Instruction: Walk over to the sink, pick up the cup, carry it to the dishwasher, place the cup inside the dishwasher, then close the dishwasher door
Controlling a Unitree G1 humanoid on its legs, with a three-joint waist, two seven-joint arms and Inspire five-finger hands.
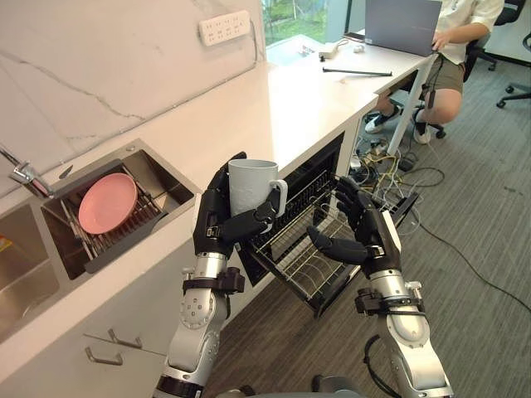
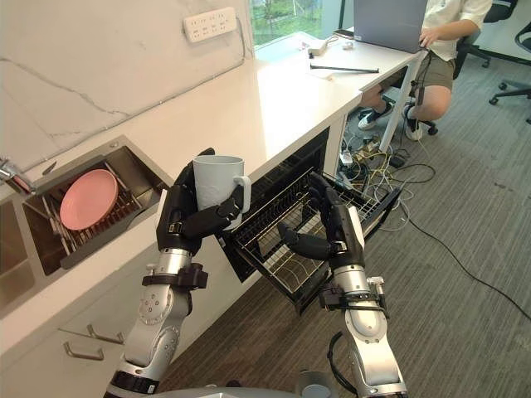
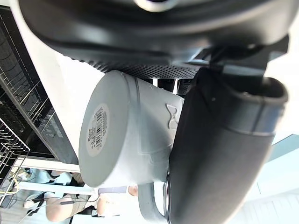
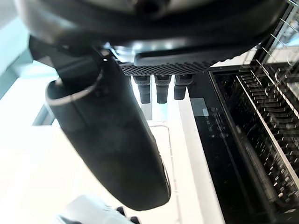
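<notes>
The long white countertop (image 1: pixel 274 108) runs away from the robot along a marbled wall. Under its front edge the dishwasher (image 1: pixel 314 170) stands open, with its wire rack (image 1: pixel 300 259) drawn well out over the carpet. To the left the sink (image 1: pixel 168 177) is sunk into the counter and holds a dish rack with a pink plate (image 1: pixel 108 202) leaning in it. At the counter's far end a person (image 1: pixel 452 50) sits behind a laptop (image 1: pixel 402 25). A tangle of cables (image 1: pixel 398 170) lies on the floor just past the dishwasher.

The left hand (image 1: pixel 217 220) has its fingers and thumb curled round the cup (image 1: pixel 251 186), a pale grey mug. It holds the mug upright in the air near the counter's front edge, by the rack's left side, with the handle turned toward the other hand. The right hand (image 1: pixel 365 225) hovers over the rack's right part with loosely spread fingers and holds nothing. A white power strip (image 1: pixel 224 27) is fixed to the wall.
</notes>
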